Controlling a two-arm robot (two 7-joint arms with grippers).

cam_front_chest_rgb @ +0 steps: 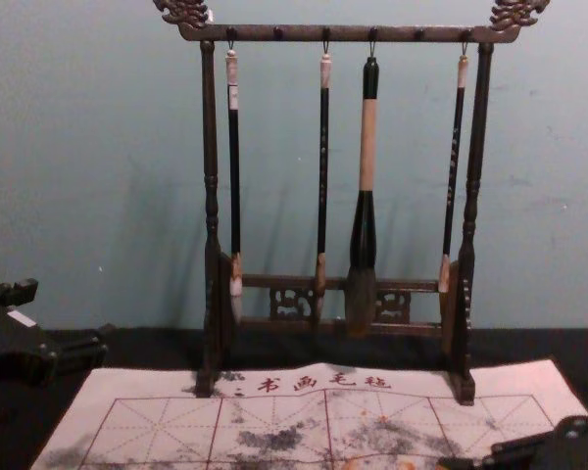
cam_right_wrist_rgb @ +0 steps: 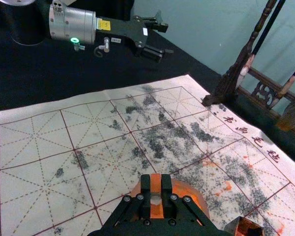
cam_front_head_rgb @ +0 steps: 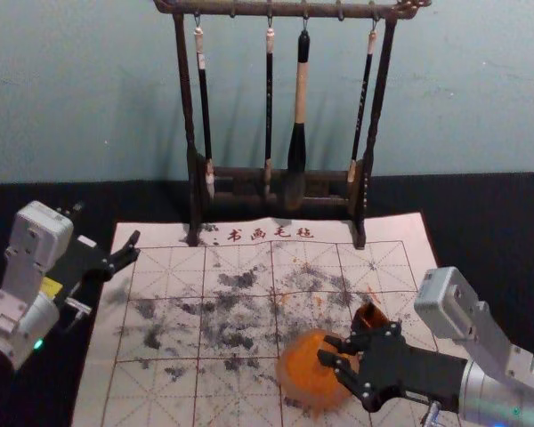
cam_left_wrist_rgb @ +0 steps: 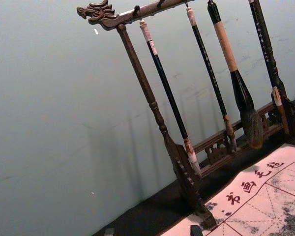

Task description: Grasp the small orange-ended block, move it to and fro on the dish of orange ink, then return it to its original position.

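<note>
My right gripper (cam_front_head_rgb: 324, 351) is over the orange ink dish (cam_front_head_rgb: 301, 378) at the mat's lower right. In the right wrist view, the right gripper (cam_right_wrist_rgb: 156, 176) is shut on the small block (cam_right_wrist_rgb: 156, 184); its orange end and a pale part show between the fingers. The dish (cam_right_wrist_rgb: 192, 191) lies below; whether the block touches it I cannot tell. My left gripper (cam_front_head_rgb: 107, 228) is parked at the mat's left with its fingers spread, and the left wrist view shows the left gripper (cam_left_wrist_rgb: 153, 230) holding nothing.
A small dark box (cam_front_head_rgb: 369, 316) with orange inside stands just behind the right gripper. Across the back is a dark wooden rack (cam_front_chest_rgb: 212, 196) hung with several brushes, including a thick one (cam_front_chest_rgb: 367, 147). The white gridded mat (cam_front_head_rgb: 160, 391) covers the table's middle.
</note>
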